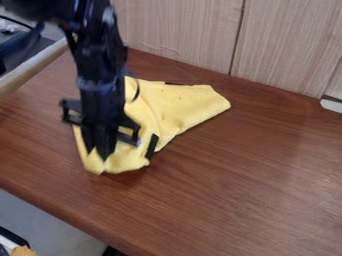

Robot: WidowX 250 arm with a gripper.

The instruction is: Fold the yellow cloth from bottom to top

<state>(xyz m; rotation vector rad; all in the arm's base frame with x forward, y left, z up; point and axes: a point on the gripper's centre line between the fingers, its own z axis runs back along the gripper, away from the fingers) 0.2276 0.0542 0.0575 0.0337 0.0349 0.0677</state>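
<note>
Cloth (190, 105), yellow: lies rumpled on the brown tabletop (240, 190), spreads from the near side back toward the wooden panelling (180, 30). Gripper (95, 154), black: hangs down at the cloth's near end, likely for starting a bottom-to-top fold; whether open or closed on the cloth, cannot tell. Black strip (153, 145): lies at the cloth's border, purpose unclear. Far part: lies loose, presumably serves as bed for the folded-over portion.

1 black robot arm (97, 55), nearly upright above its gripper (99, 156), upper joints (47, 10) leaning to the gripper's upper left, wrist (98, 90) just above it, gripper pointing down
</note>
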